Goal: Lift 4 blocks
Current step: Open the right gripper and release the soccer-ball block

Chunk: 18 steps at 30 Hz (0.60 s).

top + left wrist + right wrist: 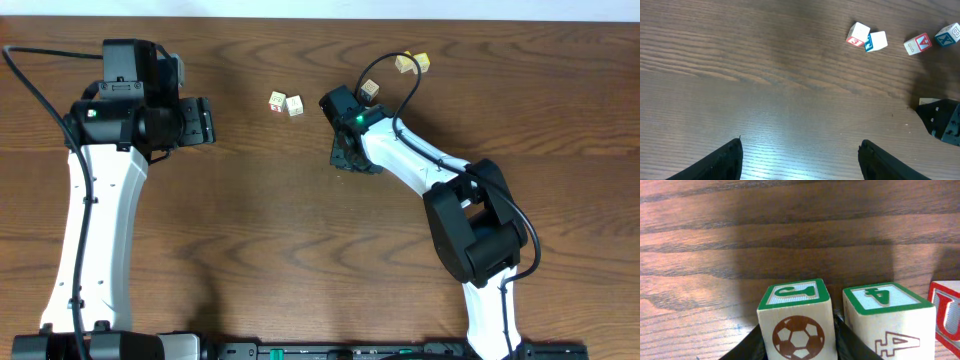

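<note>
Your right gripper (799, 341) is clenched on the soccer-ball block (796, 322). Dark fingers (752, 347) press both its side faces, a green-bordered face is on top, and the brown ball faces the wrist camera. The frame cuts off its underside, so you cannot tell whether it rests on the table (790, 225) or hangs above it. At its 3 o'clock, just beside it with only a finger between, stands the number-four block (885, 317), upright, with a green-bordered top and an outlined four on the near face. Further along at 3 o'clock, at the frame edge, the red-letter block (946, 312) shows part of a red U. It sits close to the four, but whether they touch you cannot tell. From overhead that whole cluster hides under the wrist, a little right of the table's middle. Out at 9 o'clock, well apart, your left gripper (801, 147) hangs released, jaws spread wide over the wood. Now farther out: at 10 o'clock from the right gripper, the red-three block (858, 35) and the blue-marked block (876, 41) lie touching. At 1 o'clock, near the wrist, sits a tan block (370, 90). Beyond it on the same line, near the far edge, two yellowish blocks (405, 64) (422, 62) lie side by side.
</note>
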Available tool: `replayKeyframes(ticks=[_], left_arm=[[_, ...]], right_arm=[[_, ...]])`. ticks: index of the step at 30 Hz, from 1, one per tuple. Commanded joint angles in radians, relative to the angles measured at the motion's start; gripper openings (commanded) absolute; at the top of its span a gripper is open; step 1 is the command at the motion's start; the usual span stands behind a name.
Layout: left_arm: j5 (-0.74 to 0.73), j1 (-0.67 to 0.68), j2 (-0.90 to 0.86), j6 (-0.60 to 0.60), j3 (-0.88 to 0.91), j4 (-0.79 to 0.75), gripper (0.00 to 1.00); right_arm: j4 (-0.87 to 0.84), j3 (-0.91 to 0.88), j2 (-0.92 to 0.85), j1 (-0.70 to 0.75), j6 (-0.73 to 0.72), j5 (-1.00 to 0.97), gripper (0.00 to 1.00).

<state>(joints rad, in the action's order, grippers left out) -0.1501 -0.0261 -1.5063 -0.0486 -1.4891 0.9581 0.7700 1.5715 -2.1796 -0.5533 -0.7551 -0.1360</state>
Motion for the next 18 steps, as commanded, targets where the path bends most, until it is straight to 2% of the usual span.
replayKeyframes(ticks=[1, 18], left_arm=[[0.009, -0.003, 0.000, 0.002, -0.014, -0.001, 0.75], [0.009, -0.003, 0.000, 0.002, -0.014, -0.001, 0.74]], right_arm=[[0.006, 0.000, -0.018, -0.006, -0.014, 0.002, 0.32], [0.022, 0.000, -0.018, -0.011, -0.015, 0.108, 0.31]])
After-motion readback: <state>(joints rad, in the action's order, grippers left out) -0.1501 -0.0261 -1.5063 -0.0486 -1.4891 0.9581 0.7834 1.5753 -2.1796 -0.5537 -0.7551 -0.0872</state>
